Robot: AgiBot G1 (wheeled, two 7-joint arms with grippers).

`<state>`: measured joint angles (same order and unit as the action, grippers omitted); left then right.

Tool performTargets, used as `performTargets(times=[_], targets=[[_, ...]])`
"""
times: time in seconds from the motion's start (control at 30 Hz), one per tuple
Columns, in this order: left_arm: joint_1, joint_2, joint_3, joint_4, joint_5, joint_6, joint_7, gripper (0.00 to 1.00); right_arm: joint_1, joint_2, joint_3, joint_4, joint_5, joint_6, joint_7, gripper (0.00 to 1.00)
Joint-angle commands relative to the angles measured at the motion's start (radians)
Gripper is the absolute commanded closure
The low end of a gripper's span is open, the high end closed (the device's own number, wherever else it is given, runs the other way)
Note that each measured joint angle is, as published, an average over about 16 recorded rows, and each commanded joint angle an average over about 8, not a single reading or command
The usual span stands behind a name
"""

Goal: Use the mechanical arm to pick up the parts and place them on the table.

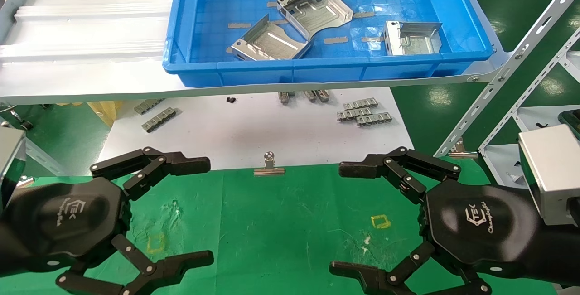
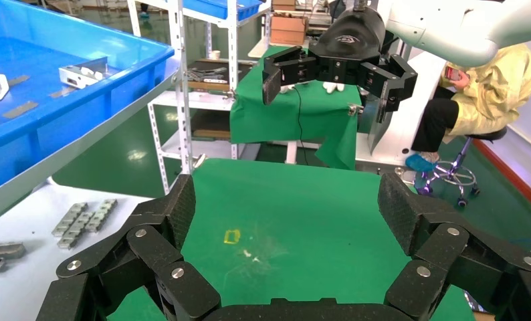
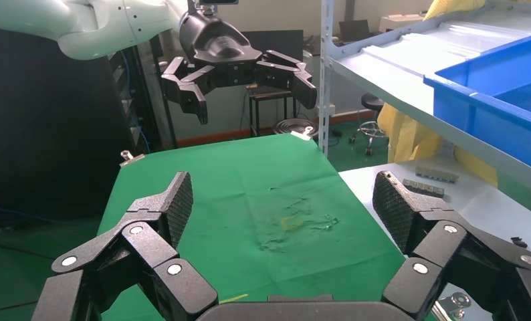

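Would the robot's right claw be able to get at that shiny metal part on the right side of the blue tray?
Probably yes. The right gripper hangs open and empty over the green table, and the part lies uncovered near the blue tray's front wall.

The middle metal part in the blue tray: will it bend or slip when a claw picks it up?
The part looks like rigid folded sheet metal, so probably stiff and light. Its shiny surface may slip. It leans on another part, so lifting could disturb that one.
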<state>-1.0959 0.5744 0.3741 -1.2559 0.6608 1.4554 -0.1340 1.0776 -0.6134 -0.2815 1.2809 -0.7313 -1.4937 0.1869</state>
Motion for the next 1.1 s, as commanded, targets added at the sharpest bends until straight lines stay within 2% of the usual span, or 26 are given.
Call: performTargets(times=[0.03,1.1], targets=[[0.0,0.0,0.0,0.0,0.0,0.0,0.0,1.0,0.0,0.0,0.0,0.0,0.0,0.0,0.0,0.0],[0.0,0.0,0.0,0.0,0.0,0.0,0.0,1.0,0.0,0.0,0.0,0.0,0.0,0.0,0.0,0.0]])
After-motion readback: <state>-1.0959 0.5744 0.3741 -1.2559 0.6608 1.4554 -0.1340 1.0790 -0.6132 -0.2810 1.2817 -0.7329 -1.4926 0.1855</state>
